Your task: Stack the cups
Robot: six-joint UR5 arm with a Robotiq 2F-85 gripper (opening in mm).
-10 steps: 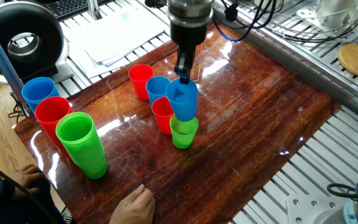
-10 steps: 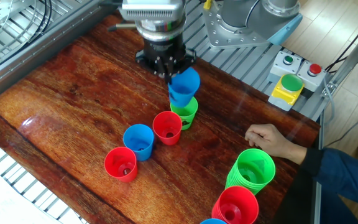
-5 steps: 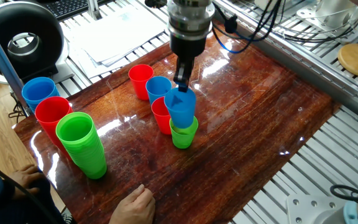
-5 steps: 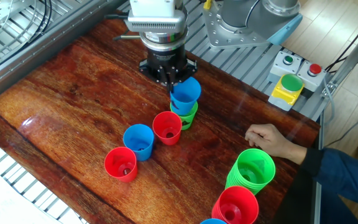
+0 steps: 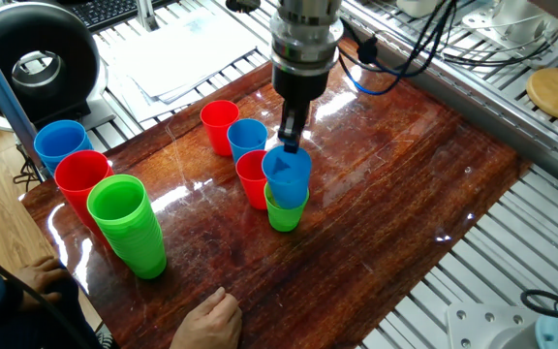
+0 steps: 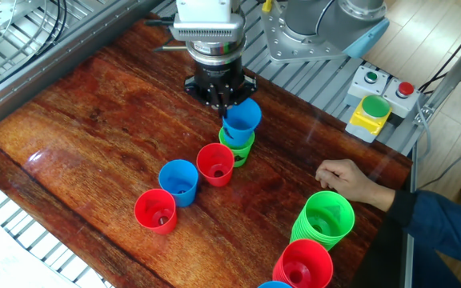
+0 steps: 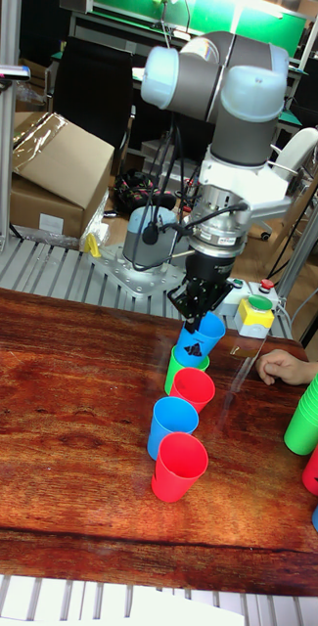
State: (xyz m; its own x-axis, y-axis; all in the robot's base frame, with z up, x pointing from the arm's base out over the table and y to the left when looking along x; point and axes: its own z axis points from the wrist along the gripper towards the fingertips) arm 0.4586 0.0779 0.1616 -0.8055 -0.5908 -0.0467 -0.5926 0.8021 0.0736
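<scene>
- The table [image 5: 405, 184] is dark red-brown wood, shiny, with streaky lines in it.
- The cup [image 5: 287, 175] in the middle of the frame is blue.
- The cup under it [image 5: 283, 212] is light green.
- The cup just left of those [image 5: 252, 177] is red.
- The next cup back [image 5: 246, 136] is blue.
- The far cup [image 5: 219, 124] is red.
- The tall pile at lower left [image 5: 128, 224] is bright green.
- The pile behind it [image 5: 81, 182] is red, and the one at the left edge [image 5: 60, 144] is blue.
- The gripper [image 6: 224, 99] is black, with a silver part above.
- The button box [image 6: 371, 113] at right is yellow with a green top.
- The sleeve [image 6: 442, 226] at lower right is dark blue.
</scene>
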